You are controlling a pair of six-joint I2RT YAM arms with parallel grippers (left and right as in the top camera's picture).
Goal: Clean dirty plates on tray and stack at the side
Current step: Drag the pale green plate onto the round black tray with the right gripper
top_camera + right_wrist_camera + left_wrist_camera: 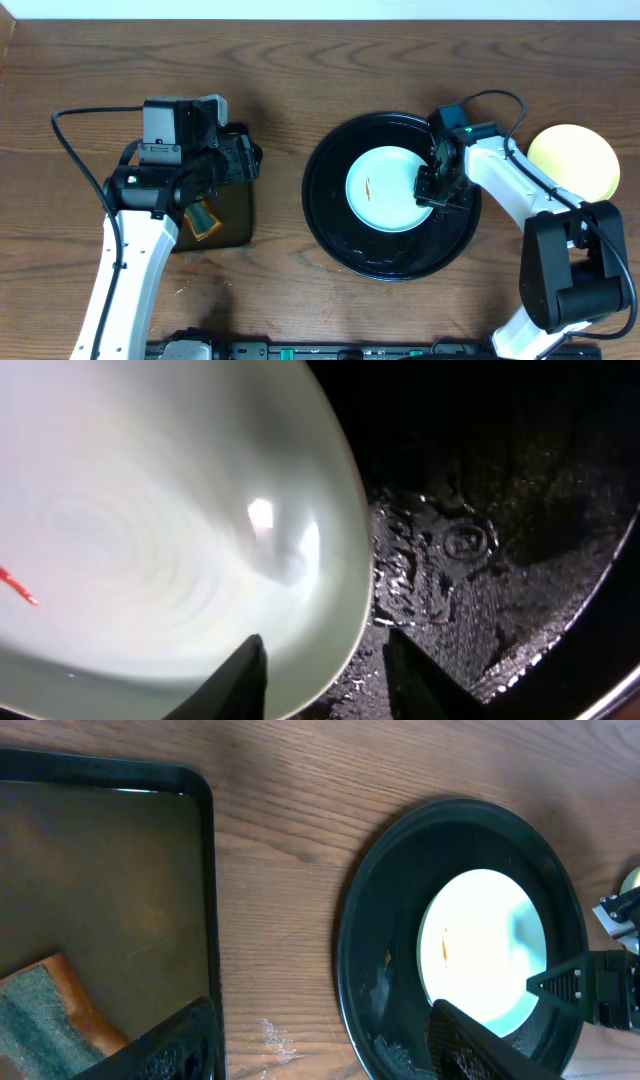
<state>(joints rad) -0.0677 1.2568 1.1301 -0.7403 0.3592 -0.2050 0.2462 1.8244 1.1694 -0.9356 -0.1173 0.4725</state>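
A pale mint-green plate with a small orange smear lies in the round black tray. A yellow plate lies on the wood table to the tray's right. I see no second mint plate. My right gripper is at the mint plate's right rim. In the right wrist view its open fingers straddle the rim of the plate, one finger over the plate and one over the wet tray. My left gripper is open and empty above the rectangular tray; its fingers show in the left wrist view.
A smaller rectangular black tray at the left holds an orange-backed sponge. It also shows in the left wrist view with the sponge. Water droplets lie on the round tray and on the table beside it.
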